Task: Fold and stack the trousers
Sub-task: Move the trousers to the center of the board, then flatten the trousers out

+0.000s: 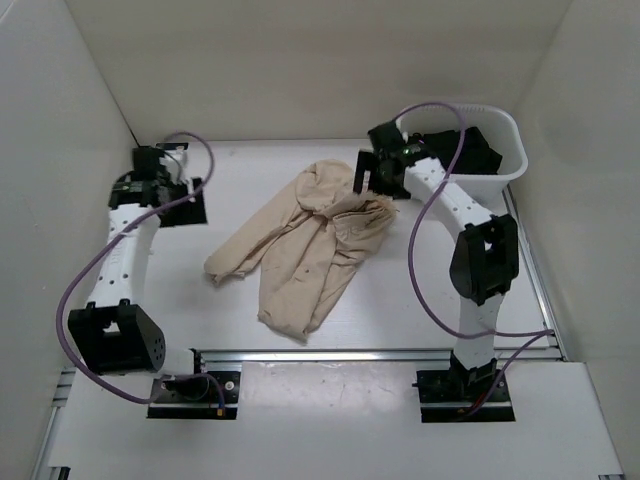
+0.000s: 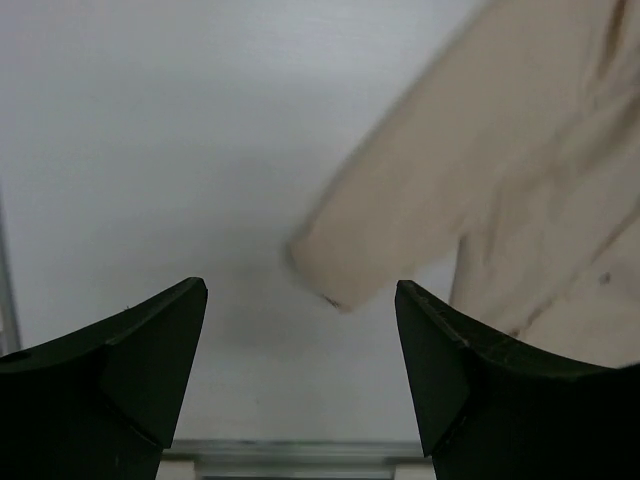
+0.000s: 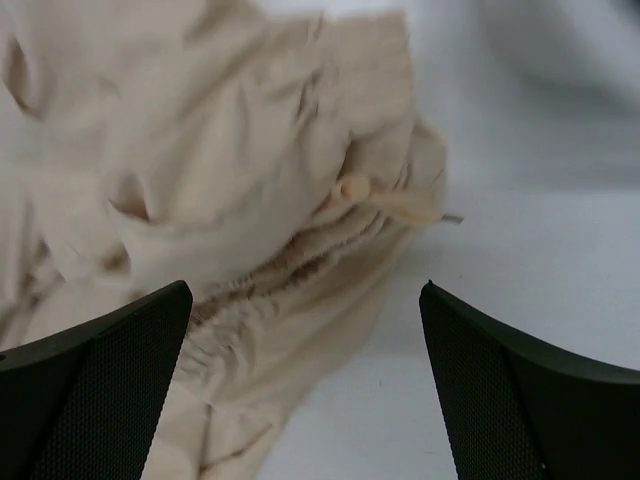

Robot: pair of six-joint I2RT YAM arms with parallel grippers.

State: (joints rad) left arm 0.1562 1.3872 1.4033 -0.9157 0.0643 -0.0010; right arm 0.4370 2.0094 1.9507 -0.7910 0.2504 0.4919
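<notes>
The beige trousers (image 1: 305, 245) lie crumpled in the middle of the white table, legs pointing toward the near left. My right gripper (image 1: 372, 180) is open and hangs just above the gathered waistband (image 3: 270, 290) at the heap's right end; a drawstring tip (image 3: 400, 207) lies beside it. My left gripper (image 1: 185, 190) is open and empty at the far left, apart from the cloth. In the left wrist view a leg end (image 2: 340, 262) lies ahead between my fingers (image 2: 150, 360), with more of the trousers at the right.
A white basket (image 1: 505, 150) holding a black garment (image 1: 478, 150) stands at the back right. White walls enclose the table on three sides. A metal rail (image 1: 350, 353) runs along the near edge.
</notes>
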